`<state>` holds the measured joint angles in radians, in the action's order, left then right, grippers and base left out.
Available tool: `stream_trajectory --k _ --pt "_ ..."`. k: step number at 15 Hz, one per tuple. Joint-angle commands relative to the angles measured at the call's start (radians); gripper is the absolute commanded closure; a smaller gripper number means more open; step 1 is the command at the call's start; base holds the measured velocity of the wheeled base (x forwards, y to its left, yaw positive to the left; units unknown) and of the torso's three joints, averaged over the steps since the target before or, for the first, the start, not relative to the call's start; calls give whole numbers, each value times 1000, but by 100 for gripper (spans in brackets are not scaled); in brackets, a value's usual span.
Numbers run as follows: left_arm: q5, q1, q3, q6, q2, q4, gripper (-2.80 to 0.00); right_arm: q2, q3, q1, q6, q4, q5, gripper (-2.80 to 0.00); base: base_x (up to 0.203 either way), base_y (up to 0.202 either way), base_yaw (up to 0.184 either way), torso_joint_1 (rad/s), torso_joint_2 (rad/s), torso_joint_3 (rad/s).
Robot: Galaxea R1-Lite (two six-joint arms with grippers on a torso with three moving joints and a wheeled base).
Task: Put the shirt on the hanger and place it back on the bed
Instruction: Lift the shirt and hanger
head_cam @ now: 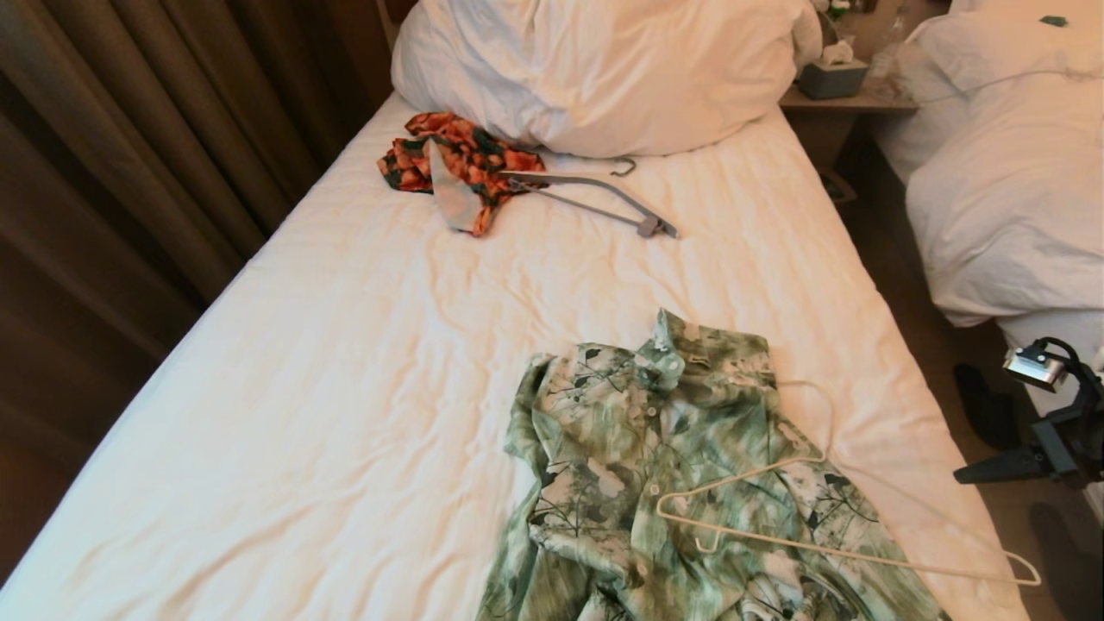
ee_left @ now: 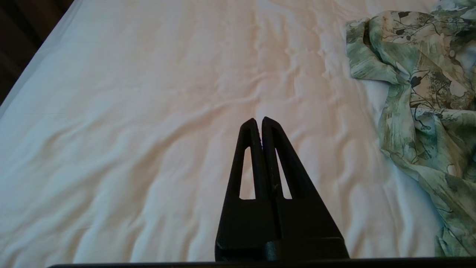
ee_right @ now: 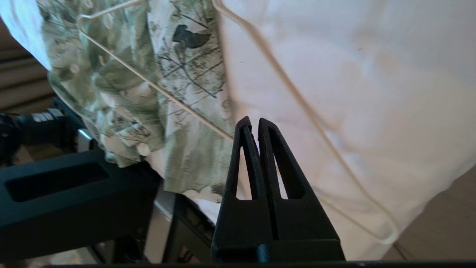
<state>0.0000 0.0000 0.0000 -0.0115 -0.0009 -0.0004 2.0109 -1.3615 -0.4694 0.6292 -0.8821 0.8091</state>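
The green-and-white leaf-print shirt point(head_cam: 638, 457) lies crumpled, collar up, on the near right part of the bed point(head_cam: 345, 388). The thin cream hanger point(head_cam: 871, 558) lies flat across the shirt's right side and the bare sheet, with its hook pointing toward the pillow. My left gripper point(ee_left: 259, 121) is shut and empty above bare sheet, with the shirt point(ee_left: 420, 93) off to one side. My right gripper point(ee_right: 253, 121) is shut and empty, just off the bed's right edge, close to the hanger point(ee_right: 148, 79) wire and the shirt point(ee_right: 122, 93). The right arm point(head_cam: 1056, 431) shows at the right edge.
A big white pillow point(head_cam: 604, 69) lies at the head of the bed. In front of it are an orange-and-dark patterned garment point(head_cam: 448, 159) and a grey hanger point(head_cam: 595, 194). A second bed point(head_cam: 1009, 172) and a nightstand point(head_cam: 849, 99) stand to the right, across a floor gap.
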Motion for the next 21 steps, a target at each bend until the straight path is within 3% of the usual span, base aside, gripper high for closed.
stream_trajectory --k 1,3,4,8,12,14,15,17,21 --pt "1 0 0 -1 1 -1 0 46 -25 0 31 -11 -18 0 0 0 0 0 0 0" --pt "0 0 0 -1 1 0 0 76 -35 0 91 -11 -50 0 0 0 0 0 0 0" --pt "1 0 0 -1 1 0 0 81 -37 -1 123 -11 -50 -280 0 0 0 0 0 0" --pt "0 0 0 -1 1 0 0 98 -42 6 185 -12 -48 -280 0 0 0 0 0 0" --pt "0 0 0 -1 1 0 0 117 -41 59 205 -12 38 -280 0 0 0 0 0 0" --pt "0 0 0 -1 1 -1 0 120 -38 84 232 -30 42 -280 0 0 0 0 0 0" --pt "0 0 0 -1 1 -1 0 125 -29 87 269 -42 42 -280 0 0 0 0 0 0" --pt "0 0 0 -1 1 0 0 161 -13 80 441 -85 42 -280 0 0 0 0 0 0" --pt "0 0 0 -1 1 0 0 208 -8 80 485 -100 42 -280 0 0 0 0 0 0"
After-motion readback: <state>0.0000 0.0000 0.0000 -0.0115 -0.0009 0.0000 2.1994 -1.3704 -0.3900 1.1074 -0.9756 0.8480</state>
